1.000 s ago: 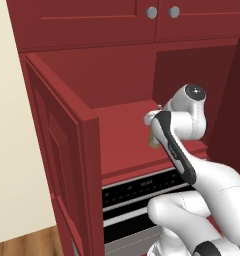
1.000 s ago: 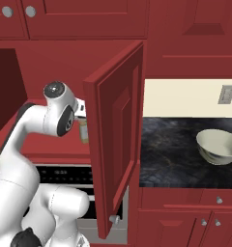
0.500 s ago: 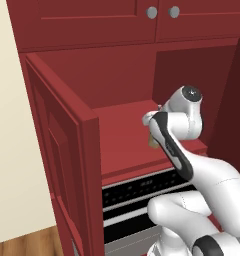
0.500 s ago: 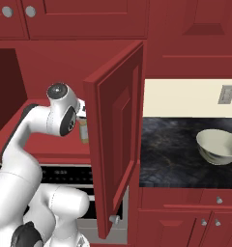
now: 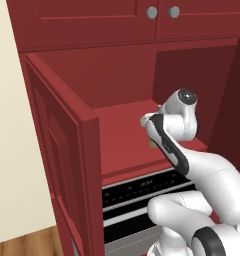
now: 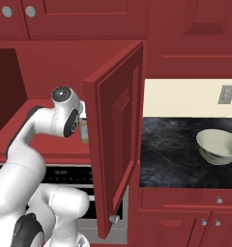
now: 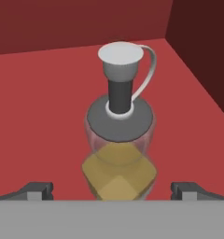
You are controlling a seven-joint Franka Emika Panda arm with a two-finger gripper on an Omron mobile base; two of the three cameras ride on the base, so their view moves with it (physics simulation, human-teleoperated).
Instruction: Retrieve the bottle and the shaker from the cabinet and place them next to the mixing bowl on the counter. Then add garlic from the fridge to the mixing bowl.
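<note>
Reaching into the open red cabinet (image 5: 122, 130) with the 2-finger gripper (image 7: 111, 190) spread wide, holding nothing. Tall pale yellow translucent bottle (image 7: 119, 154) with grey pump top standing between the fingertips (image 7: 39, 190), toward the shelf's front edge, right of the middle. Better to advance lower, then close on the body, not the slim neck. Open cabinet door (image 6: 113, 144) blocking the way to the cream mixing bowl (image 6: 219, 147) on the black stone counter (image 6: 171, 154).

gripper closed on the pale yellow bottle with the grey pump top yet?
No. In the hand view both dark fingertips stand wide apart, clear of the pale yellow translucent bottle on the red cabinet shelf.
</note>
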